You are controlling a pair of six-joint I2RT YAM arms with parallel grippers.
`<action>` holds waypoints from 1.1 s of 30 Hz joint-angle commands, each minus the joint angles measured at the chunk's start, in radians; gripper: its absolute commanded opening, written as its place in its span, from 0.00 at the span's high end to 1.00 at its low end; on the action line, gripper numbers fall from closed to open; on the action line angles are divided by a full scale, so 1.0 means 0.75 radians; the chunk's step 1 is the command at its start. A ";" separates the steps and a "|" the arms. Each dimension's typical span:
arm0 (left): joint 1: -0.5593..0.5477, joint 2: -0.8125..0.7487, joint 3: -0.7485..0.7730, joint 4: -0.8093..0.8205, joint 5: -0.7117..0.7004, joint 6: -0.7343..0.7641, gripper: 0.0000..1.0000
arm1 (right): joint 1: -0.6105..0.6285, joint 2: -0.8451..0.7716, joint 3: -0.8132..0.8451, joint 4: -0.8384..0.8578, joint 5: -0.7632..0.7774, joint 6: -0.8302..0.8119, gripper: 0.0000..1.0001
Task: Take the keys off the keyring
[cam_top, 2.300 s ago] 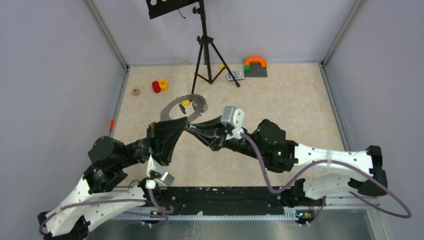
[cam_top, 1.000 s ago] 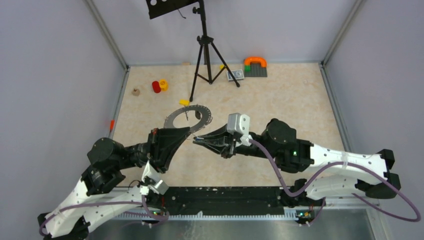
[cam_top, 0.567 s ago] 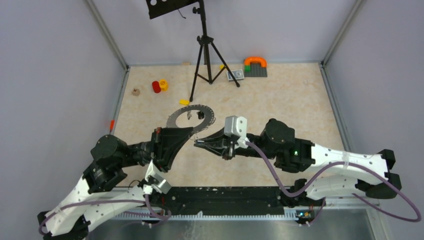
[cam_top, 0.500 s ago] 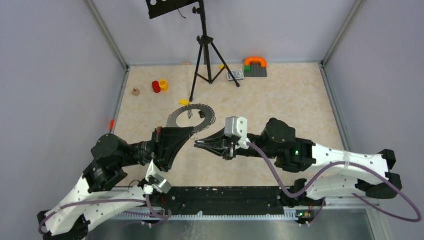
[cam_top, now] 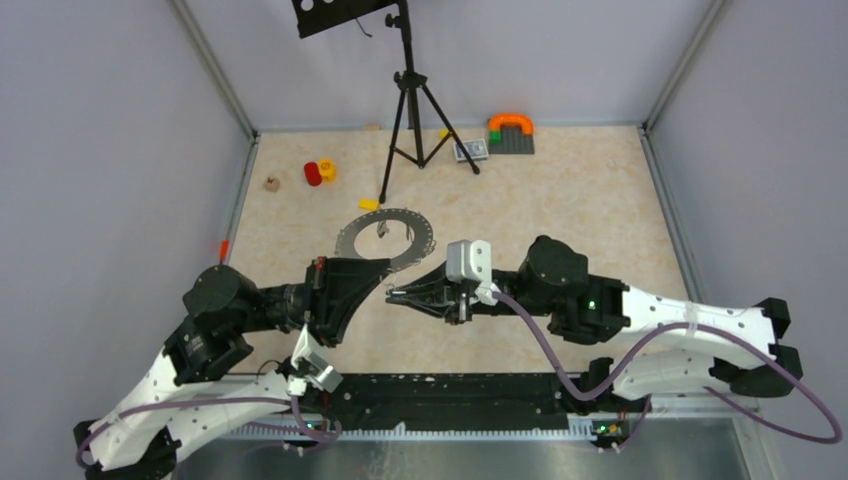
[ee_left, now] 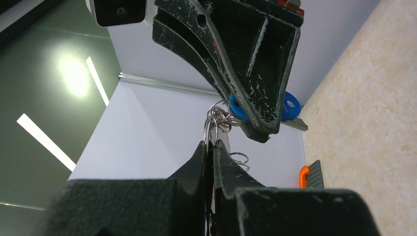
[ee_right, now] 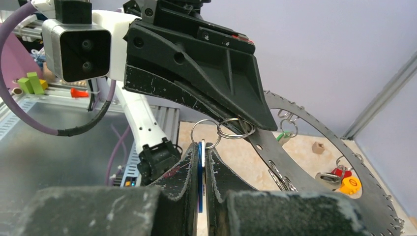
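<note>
Clamping the stiff rim of a large flat grey metal keyring (ee_right: 376,201), the left fingers (ee_right: 236,105) faced the right fingers (ee_right: 181,169), pinched shut on the head of a light, probably slippery blue-headed key (ee_left: 238,112).

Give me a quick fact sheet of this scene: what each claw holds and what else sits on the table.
Left gripper: shut on the keyring, at its edge
Right gripper: shut on the blue-tagged key
Between the tips: small split rings, apparently linking key and keyring
Task stage: blue-tagged key looks not yet freed
Also on the table: tripod, orange arch toy at the far edge, red and yellow pieces far left
</note>
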 commanded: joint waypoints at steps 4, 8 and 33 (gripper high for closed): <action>0.002 -0.014 0.052 0.077 0.004 0.012 1.00 | 0.015 0.007 0.081 0.046 -0.016 -0.010 1.00; 0.002 -0.028 0.047 0.079 -0.004 -0.011 1.00 | 0.014 -0.043 0.059 0.080 0.073 0.004 1.00; 0.003 -0.124 -0.089 0.318 -0.065 -0.315 1.00 | 0.014 -0.112 0.105 -0.057 0.086 0.038 0.73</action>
